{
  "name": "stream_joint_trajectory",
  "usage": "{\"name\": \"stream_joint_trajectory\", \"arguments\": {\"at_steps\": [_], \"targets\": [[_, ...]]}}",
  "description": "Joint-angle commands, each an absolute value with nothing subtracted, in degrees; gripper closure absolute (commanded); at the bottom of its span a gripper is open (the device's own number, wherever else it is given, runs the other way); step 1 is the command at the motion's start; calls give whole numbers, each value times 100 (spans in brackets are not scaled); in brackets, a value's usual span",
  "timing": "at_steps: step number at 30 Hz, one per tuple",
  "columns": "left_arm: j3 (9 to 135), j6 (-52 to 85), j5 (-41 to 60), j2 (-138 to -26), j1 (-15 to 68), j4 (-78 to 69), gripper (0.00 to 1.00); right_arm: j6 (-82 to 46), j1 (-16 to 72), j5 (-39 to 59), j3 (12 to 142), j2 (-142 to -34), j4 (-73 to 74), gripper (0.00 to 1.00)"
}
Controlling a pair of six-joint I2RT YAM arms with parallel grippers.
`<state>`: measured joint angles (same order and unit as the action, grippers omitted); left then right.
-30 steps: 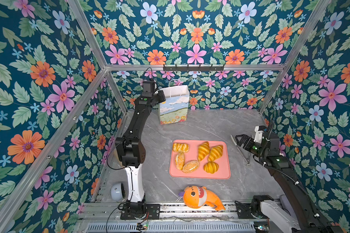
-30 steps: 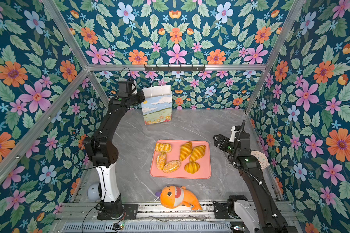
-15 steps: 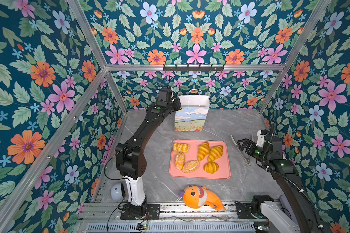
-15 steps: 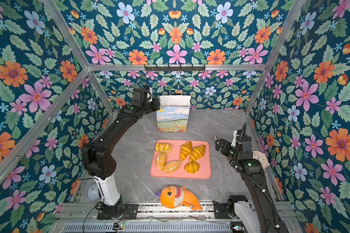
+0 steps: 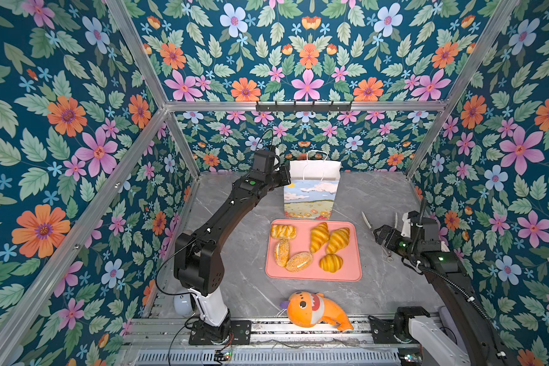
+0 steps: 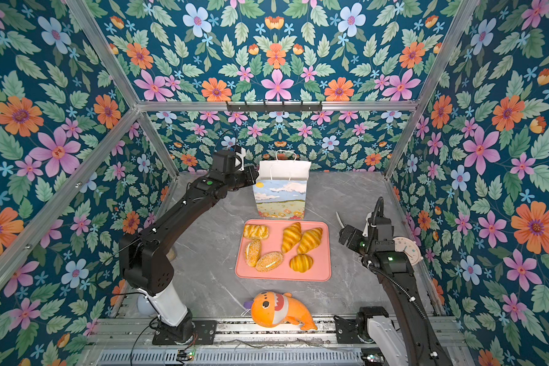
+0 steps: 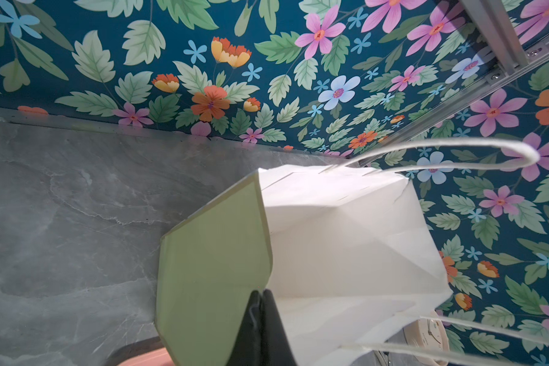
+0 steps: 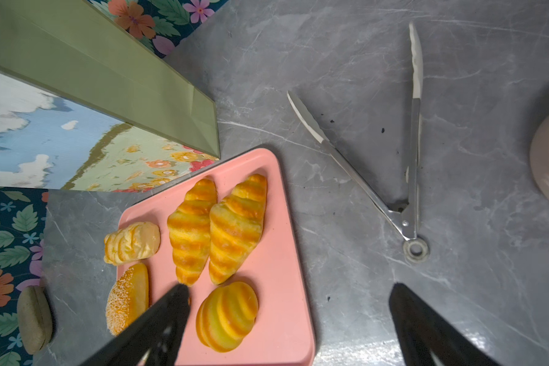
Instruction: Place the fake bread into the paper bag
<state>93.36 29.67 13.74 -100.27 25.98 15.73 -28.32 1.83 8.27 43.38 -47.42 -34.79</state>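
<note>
Just past the far edge of the tray (image 5: 351,263), the bag (image 5: 311,196) stands upright, its left rim pinched by the clenched left gripper (image 7: 261,298), apparently to steady its mouth; six pieces of bread (image 5: 319,236) lie on the tray, right gripper (image 8: 289,290) spread wide nearby.

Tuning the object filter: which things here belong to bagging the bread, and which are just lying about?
Job: fake bread, six pieces; paper bag, upright; pink tray under the bread; left gripper, shut on the bag's rim; right gripper, open.
Lying about: metal tongs; orange plush fish; white clock; tan block.
</note>
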Motion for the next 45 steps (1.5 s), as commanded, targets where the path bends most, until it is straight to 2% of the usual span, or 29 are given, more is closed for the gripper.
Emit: {"name": "stream_joint_trajectory", "arguments": {"at_steps": [1, 3, 5, 9, 11, 23, 28, 33, 38, 45], "targets": [[9308, 2986, 1424, -9983, 2602, 1360, 97, -2831, 188, 673, 4323, -4770, -3561, 1], [9310, 2995, 1407, -9977, 2593, 1357, 78, -2830, 193, 595, 4286, -4800, -3560, 1], [9330, 2999, 1372, -9960, 2584, 1374, 63, -2830, 190, 477, 4222, -4863, -3527, 1], [9372, 2938, 1315, -9857, 2448, 1408, 46, -2861, 189, 226, 4107, -5128, -3470, 1], [9345, 2879, 1241, -9731, 2346, 1426, 42, -2939, 164, 44, 4063, -5349, -3389, 1], [8243, 2400, 1178, -8609, 2031, 1044, 36, -2909, 7, -519, 4202, -7037, -2912, 1], [7629, 2346, 1373, -8233, 2013, 756, 35, -2741, -47, -840, 4333, -7310, -3017, 1], [7498, 2229, 1665, -8125, 2004, 730, 35, -2574, -175, -802, 4345, -7427, -2801, 1], [7420, 2182, 1964, -8097, 2005, 624, 35, -2264, -193, -362, 4492, -7779, -2595, 1], [7326, 2160, 2134, -8051, 2008, 593, 35, -2127, -198, -537, 4656, -8332, -2437, 1]]}}
